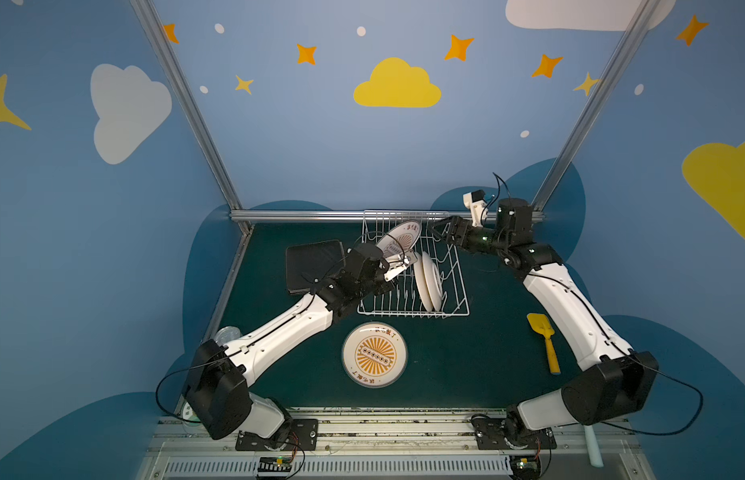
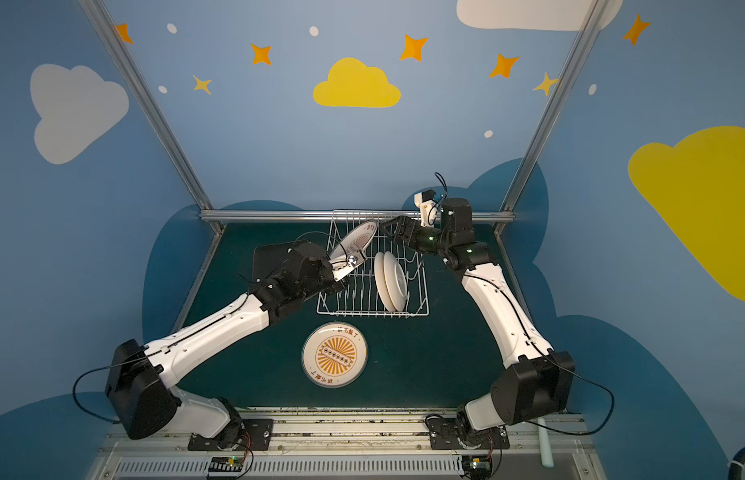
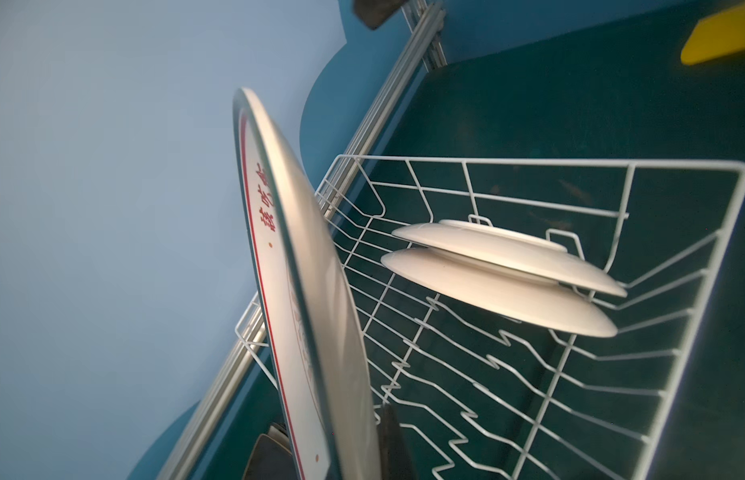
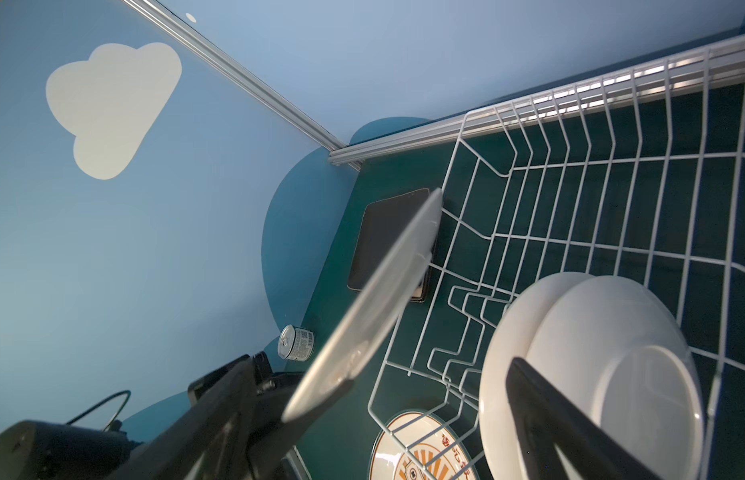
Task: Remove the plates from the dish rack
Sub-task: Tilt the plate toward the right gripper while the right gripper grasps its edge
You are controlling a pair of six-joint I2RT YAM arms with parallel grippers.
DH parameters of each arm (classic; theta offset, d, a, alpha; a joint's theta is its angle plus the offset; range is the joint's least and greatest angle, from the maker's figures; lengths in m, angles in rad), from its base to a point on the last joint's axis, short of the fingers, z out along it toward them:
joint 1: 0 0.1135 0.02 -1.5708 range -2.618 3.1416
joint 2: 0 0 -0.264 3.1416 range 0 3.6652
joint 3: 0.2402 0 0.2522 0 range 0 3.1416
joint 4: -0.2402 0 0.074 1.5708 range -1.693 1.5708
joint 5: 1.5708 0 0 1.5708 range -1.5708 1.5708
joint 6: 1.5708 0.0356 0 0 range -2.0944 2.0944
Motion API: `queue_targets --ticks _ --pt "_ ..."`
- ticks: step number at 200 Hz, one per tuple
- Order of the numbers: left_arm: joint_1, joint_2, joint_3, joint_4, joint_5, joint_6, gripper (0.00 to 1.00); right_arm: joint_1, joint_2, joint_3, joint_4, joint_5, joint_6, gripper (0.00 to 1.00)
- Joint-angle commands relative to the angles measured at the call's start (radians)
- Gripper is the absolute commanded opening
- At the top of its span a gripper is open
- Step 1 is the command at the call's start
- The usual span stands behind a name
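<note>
My left gripper (image 1: 399,266) (image 2: 348,266) (image 3: 333,449) is shut on the lower rim of a round plate (image 1: 398,241) (image 2: 356,241) (image 3: 304,291) (image 4: 387,282) with an orange printed centre, held tilted above the far left of the white wire dish rack (image 1: 462,307) (image 2: 425,307) (image 3: 570,162) (image 4: 529,104). My right gripper (image 1: 439,230) (image 2: 387,228) (image 4: 381,365) is open at the rack's far right corner, the held plate's upper edge just off its fingertips. Two cream plates (image 1: 429,282) (image 2: 389,282) (image 3: 499,286) (image 4: 591,353) stand in the rack.
A round orange-centred plate (image 1: 375,354) (image 2: 334,354) (image 4: 420,453) lies flat in front of the rack. Black-backed square plates (image 1: 312,266) (image 4: 387,237) are stacked left of it. A yellow spatula (image 1: 543,338) lies right, a small can (image 4: 296,341) left, a rail (image 1: 300,215) behind.
</note>
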Motion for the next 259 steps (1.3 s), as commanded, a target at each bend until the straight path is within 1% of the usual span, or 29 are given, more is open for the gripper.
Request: queue_targets --ticks 1,28,45,70,80,99,121,144,185,202,213,219,227,236,240,244,259 --pt "-0.019 -0.039 -0.030 0.153 -0.080 0.199 0.03 0.017 0.018 0.038 -0.050 0.006 0.003 0.91" --pt "-0.045 -0.040 -0.075 0.247 -0.123 0.292 0.03 0.037 0.046 0.056 -0.110 0.031 -0.005 0.87" --pt "-0.062 -0.035 -0.084 0.273 -0.142 0.345 0.03 0.047 0.066 0.065 -0.149 0.041 -0.014 0.80" --pt "-0.082 -0.026 -0.106 0.323 -0.158 0.408 0.03 0.060 0.101 0.099 -0.227 0.068 -0.036 0.74" --pt "-0.087 -0.020 -0.113 0.340 -0.161 0.424 0.03 0.061 0.116 0.111 -0.248 0.060 -0.036 0.71" --pt "-0.106 -0.003 -0.107 0.343 -0.180 0.464 0.03 0.061 0.141 0.118 -0.254 0.038 -0.017 0.58" --pt "-0.117 0.021 -0.104 0.349 -0.200 0.477 0.03 0.061 0.156 0.117 -0.234 0.007 0.008 0.45" --pt "-0.119 0.038 -0.117 0.373 -0.218 0.485 0.03 0.059 0.161 0.116 -0.225 -0.004 0.016 0.35" --pt "-0.118 0.055 -0.122 0.390 -0.252 0.474 0.03 0.046 0.158 0.101 -0.188 -0.039 0.047 0.11" --pt "-0.117 0.062 -0.124 0.397 -0.264 0.468 0.05 0.040 0.155 0.089 -0.161 -0.056 0.064 0.05" --pt "-0.116 0.065 -0.123 0.399 -0.273 0.452 0.09 0.035 0.153 0.081 -0.140 -0.074 0.073 0.00" --pt "-0.114 0.067 -0.120 0.397 -0.276 0.439 0.13 0.029 0.152 0.075 -0.127 -0.084 0.079 0.00" --pt "-0.113 0.067 -0.117 0.392 -0.277 0.418 0.21 0.019 0.150 0.069 -0.106 -0.097 0.093 0.00" --pt "-0.111 0.064 -0.114 0.387 -0.276 0.392 0.37 0.006 0.146 0.057 -0.072 -0.117 0.115 0.00" --pt "-0.110 0.063 -0.113 0.385 -0.275 0.380 0.47 0.000 0.145 0.050 -0.054 -0.126 0.127 0.00" --pt "-0.109 0.063 -0.113 0.381 -0.274 0.368 0.55 -0.005 0.142 0.043 -0.036 -0.134 0.140 0.00" --pt "-0.102 0.057 -0.110 0.365 -0.265 0.330 0.79 -0.024 0.130 0.021 0.022 -0.150 0.174 0.00"
